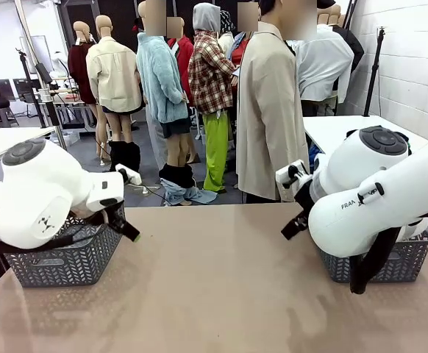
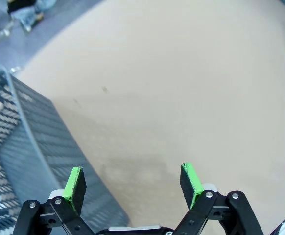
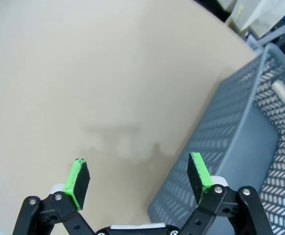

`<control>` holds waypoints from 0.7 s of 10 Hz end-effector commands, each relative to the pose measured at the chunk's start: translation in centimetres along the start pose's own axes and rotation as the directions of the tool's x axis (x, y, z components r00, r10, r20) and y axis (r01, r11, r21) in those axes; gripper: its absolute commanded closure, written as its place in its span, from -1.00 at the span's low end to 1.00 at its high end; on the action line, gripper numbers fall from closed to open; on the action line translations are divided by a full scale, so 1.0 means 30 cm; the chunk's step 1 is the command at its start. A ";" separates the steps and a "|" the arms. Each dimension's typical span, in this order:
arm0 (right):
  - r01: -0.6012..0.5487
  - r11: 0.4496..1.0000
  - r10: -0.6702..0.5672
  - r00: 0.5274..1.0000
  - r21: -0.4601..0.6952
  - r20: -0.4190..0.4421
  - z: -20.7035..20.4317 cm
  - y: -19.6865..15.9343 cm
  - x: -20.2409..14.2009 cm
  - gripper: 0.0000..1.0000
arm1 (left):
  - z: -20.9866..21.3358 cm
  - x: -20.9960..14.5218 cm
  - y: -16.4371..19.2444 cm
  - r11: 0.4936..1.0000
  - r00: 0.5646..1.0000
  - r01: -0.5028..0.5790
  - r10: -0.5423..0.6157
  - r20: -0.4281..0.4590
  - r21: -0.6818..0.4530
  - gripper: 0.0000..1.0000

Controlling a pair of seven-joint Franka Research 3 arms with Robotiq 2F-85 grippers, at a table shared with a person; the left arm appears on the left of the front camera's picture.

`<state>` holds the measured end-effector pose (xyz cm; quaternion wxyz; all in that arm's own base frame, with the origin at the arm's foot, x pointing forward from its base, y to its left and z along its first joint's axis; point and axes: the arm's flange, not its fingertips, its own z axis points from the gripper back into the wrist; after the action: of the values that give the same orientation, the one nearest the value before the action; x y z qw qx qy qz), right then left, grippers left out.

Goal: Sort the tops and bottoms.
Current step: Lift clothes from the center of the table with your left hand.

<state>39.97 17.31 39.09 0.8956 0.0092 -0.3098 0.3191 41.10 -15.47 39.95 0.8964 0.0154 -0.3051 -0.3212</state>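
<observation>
A pale tan counter [image 1: 221, 294] with a slightly glossy top takes up the near ground. Beyond its far edge lies a grey floor [image 1: 144, 158]. A white painted block wall [image 1: 412, 59] runs along the right side, with a white table [image 1: 332, 129] before it and a thin black stand [image 1: 376, 73] upright beside it. Another white tabletop [image 1: 8, 140] shows at the left, and a cluttered desk [image 1: 56, 95] stands farther back. The light is even and soft.

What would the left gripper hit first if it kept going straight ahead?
Most likely the bare tabletop ahead of the open left gripper. One finger lines up with the wall of the grey basket and might graze it; depth unclear.
</observation>
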 end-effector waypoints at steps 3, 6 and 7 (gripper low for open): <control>0.033 0.983 0.012 0.970 -0.182 0.243 0.186 -0.096 0.186 -1.00 | 0.245 0.165 0.117 0.963 0.989 0.091 -0.117 0.091 0.254 -1.00; 0.230 0.898 -0.105 0.940 -0.374 0.326 0.344 -0.380 0.141 -1.00 | 0.491 0.064 0.301 0.874 0.993 -0.071 0.016 0.118 0.481 -1.00; 0.305 0.856 -0.155 0.922 -0.418 0.356 0.392 -0.480 0.085 -1.00 | 0.562 -0.003 0.354 0.862 0.992 -0.108 0.062 0.108 0.496 -1.00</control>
<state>43.55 4.37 53.66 0.8454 -0.0943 -0.4994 0.1642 39.42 -4.23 57.02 0.8505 0.1972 -0.4297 -0.2306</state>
